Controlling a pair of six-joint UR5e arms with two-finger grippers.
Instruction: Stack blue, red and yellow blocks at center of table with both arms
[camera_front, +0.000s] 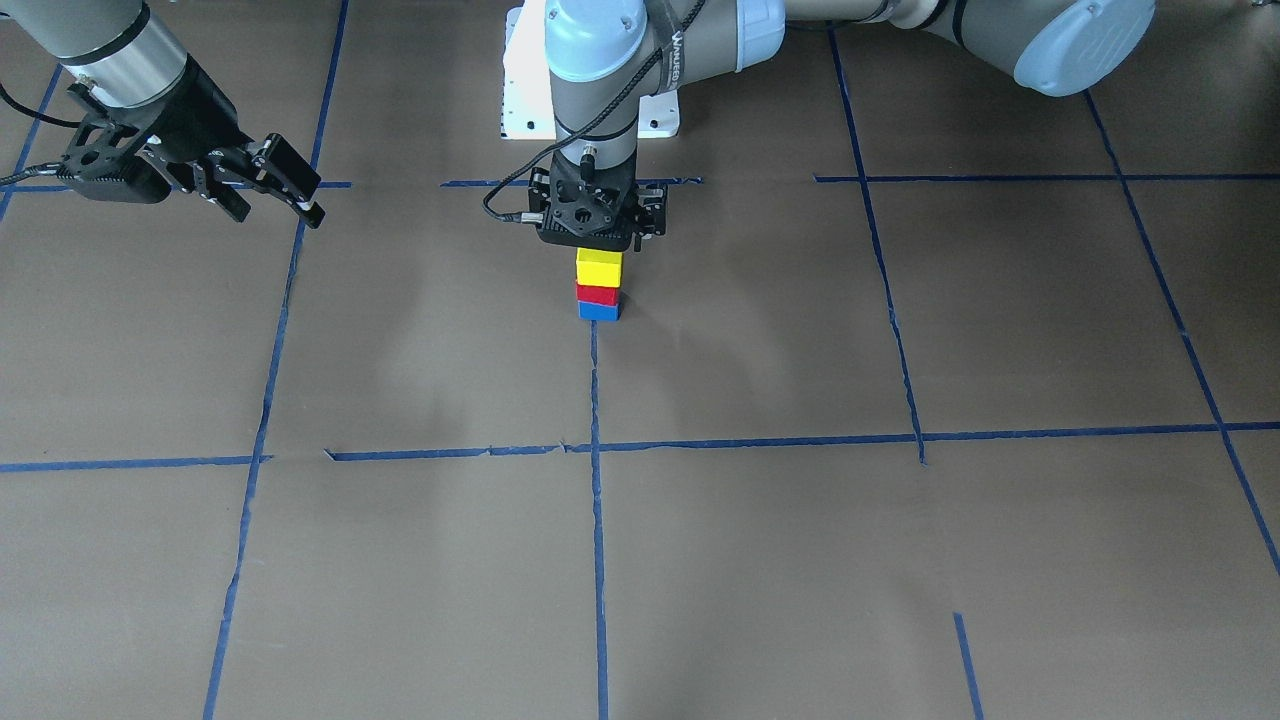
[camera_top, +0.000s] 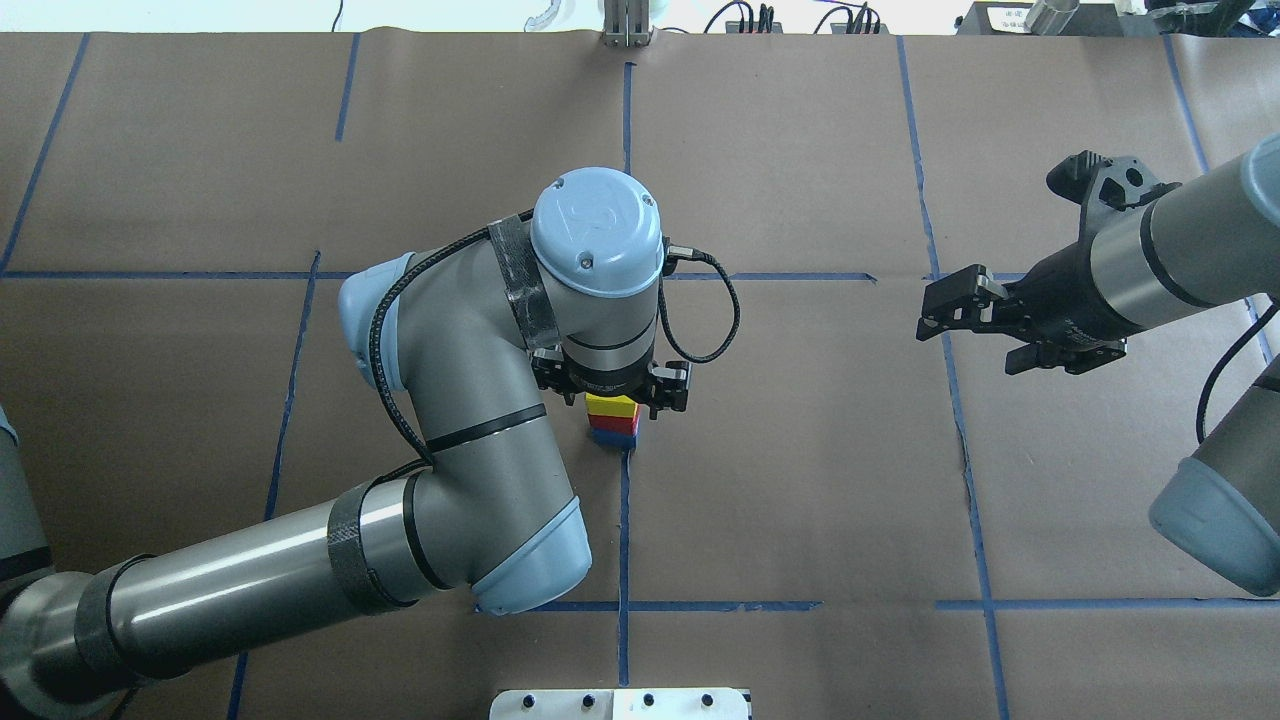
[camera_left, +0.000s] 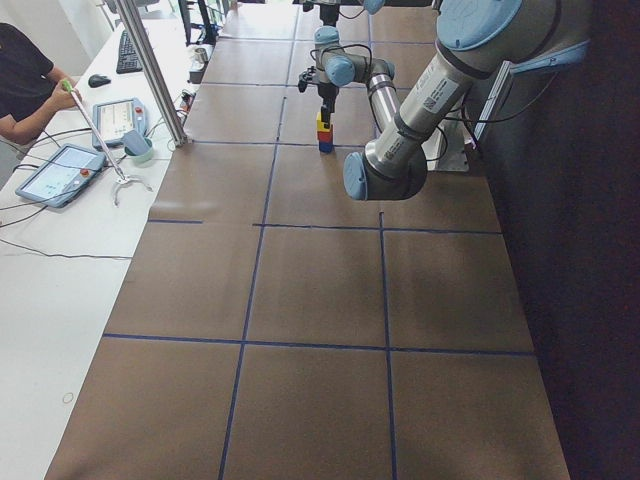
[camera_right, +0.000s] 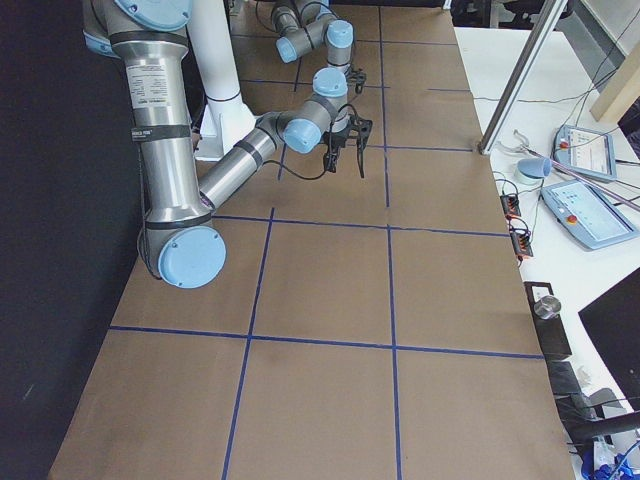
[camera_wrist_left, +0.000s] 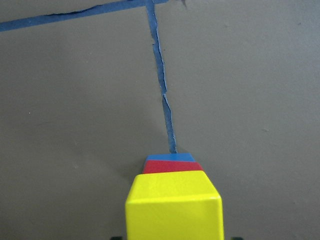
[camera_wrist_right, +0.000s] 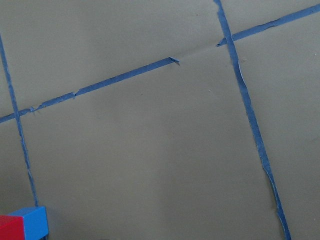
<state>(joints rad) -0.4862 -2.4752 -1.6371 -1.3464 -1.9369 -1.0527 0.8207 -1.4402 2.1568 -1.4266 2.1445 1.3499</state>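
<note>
The blue (camera_front: 599, 311), red (camera_front: 597, 294) and yellow (camera_front: 598, 268) blocks stand as one stack, blue at the bottom and yellow on top, on a blue tape line at the table's middle. The stack also shows in the overhead view (camera_top: 612, 418). My left gripper (camera_front: 600, 247) points straight down right above the yellow block (camera_wrist_left: 173, 205). It looks open, its fingertips only dark slivers at the left wrist view's bottom edge, beside the block. My right gripper (camera_front: 280, 213) is open and empty, well off to the side, above the table (camera_top: 965, 345). The right wrist view catches the blue block's (camera_wrist_right: 32, 222) corner.
Brown paper with a blue tape grid (camera_front: 597, 450) covers the table. The robot's white base plate (camera_front: 525, 90) is behind the stack. In the exterior left view an operator (camera_left: 25, 85) sits with tablets on a white side table.
</note>
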